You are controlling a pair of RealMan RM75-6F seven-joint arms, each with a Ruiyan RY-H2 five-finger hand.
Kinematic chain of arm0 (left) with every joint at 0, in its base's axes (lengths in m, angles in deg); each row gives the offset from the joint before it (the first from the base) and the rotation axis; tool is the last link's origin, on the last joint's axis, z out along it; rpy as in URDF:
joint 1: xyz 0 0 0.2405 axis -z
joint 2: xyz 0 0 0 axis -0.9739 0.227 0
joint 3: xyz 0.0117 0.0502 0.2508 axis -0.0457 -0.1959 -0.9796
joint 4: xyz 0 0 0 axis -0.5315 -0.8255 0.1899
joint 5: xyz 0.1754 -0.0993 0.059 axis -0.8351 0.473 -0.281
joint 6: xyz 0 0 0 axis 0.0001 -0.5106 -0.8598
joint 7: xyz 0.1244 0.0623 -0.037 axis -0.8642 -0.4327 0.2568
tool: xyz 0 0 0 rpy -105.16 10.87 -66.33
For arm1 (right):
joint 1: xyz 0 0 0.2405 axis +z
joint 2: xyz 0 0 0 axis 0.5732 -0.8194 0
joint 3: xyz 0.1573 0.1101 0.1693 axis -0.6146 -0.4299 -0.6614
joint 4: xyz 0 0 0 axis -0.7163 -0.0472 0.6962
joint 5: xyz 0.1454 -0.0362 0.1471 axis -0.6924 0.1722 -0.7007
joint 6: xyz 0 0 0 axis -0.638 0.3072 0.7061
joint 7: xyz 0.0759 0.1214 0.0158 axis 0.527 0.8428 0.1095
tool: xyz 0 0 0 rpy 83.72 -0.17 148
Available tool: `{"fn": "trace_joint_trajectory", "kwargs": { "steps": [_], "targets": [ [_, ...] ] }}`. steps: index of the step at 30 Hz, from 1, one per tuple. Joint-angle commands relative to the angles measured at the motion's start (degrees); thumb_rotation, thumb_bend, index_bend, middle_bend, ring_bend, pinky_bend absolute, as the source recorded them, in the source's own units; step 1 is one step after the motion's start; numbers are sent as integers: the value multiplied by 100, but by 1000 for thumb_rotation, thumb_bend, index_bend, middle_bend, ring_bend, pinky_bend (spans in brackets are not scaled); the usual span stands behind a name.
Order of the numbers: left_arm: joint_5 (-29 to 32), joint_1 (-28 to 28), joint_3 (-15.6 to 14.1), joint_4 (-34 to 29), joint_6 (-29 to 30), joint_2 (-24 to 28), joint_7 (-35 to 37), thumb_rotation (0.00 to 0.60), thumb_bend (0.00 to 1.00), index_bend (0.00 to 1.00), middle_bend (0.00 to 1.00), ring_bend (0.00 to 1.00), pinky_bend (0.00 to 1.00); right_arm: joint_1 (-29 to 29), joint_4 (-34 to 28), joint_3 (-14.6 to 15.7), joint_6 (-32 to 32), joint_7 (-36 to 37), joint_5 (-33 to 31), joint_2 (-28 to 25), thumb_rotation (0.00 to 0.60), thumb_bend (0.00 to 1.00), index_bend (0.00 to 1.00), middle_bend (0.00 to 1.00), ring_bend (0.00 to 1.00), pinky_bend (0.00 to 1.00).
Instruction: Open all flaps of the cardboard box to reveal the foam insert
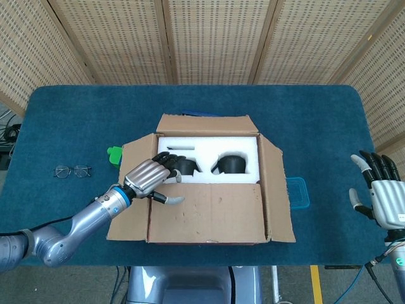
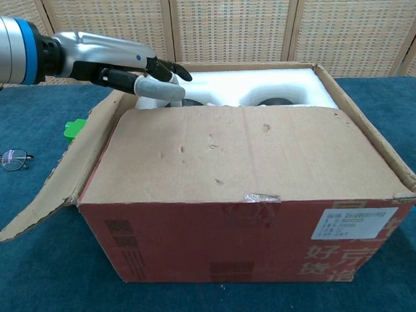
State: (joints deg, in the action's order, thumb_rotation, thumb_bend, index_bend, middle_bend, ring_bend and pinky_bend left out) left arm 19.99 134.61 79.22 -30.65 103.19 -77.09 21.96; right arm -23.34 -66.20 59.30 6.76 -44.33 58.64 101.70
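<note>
Cardboard box (image 1: 209,209), one foam insert (image 1: 209,152), two robot hands

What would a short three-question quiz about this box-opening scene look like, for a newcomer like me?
1. True or false: the near flap of the brown cardboard box still lies flat over the front part of the white foam insert.
2. Which of the robot's hands is over the box? A) the left hand B) the right hand C) both
3. Fill in: the wire-rimmed eyeglasses lie on the blue table covering, to the ____ of the box in the head view.

Key: 1 true. 2 A; the right hand is spread open off to the side, holding nothing. 3 left.
</note>
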Motion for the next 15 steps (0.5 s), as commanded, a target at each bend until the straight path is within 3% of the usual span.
{"fn": "trace_joint_trajectory", "kwargs": {
  "steps": [1,8,15],
  "targets": [
    [46,17,-9,-51,-53,30,70,74,163,357,0,0,0,-2,4,-1,2,-3,-3,3,600,504,112,73,0,39],
    [112,-24,109,-220,-234,230,559,72,166,359,0,0,0,-3,-3,-7,4,-31,-12,10,600,504,112,74,0,39],
    [-169,-259,428,-448,-557,677,1583,72,168,359,0,0,0,24,-12,-32,-17,-69,-31,23,600,504,112,73,0,39]
  ]
}}
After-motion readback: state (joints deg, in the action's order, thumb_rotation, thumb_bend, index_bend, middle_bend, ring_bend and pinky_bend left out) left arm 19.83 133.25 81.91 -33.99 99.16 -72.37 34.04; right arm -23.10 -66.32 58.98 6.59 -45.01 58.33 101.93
